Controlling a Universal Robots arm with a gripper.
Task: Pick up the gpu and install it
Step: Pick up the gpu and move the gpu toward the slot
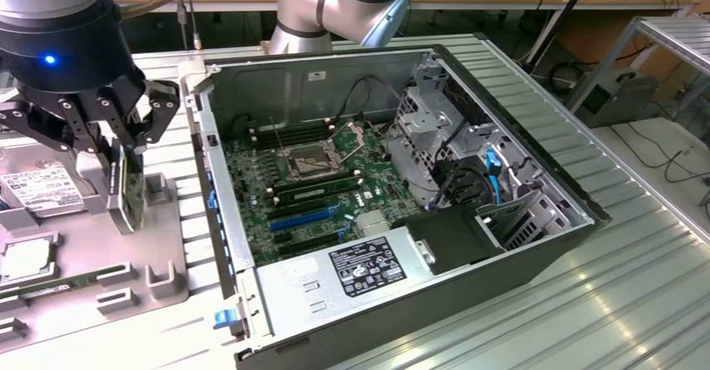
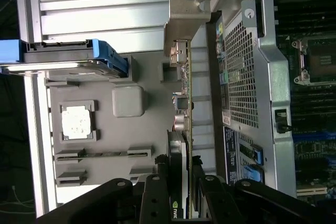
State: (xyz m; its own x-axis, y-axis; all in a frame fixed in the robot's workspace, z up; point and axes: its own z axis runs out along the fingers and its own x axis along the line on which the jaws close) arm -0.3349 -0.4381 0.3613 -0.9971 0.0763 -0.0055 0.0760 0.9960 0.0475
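End effector (image 1: 115, 141) clamped on gpu (image 1: 125, 189), held edgewise beside computer case (image 1: 322, 71); its bracket (image 2: 185, 17) could snag the case rim.

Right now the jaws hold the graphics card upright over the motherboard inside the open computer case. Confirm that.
Not quite. The jaws do hold the graphics card upright, but it is over the grey tray at the exterior view's left of the open computer case, not over the motherboard. The exterior view shows this.

The end effector (image 2: 181, 184) grips the gpu (image 2: 183, 98) edge-on, beside the computer case (image 2: 241, 77), gray tray (image 2: 105, 140) behind.
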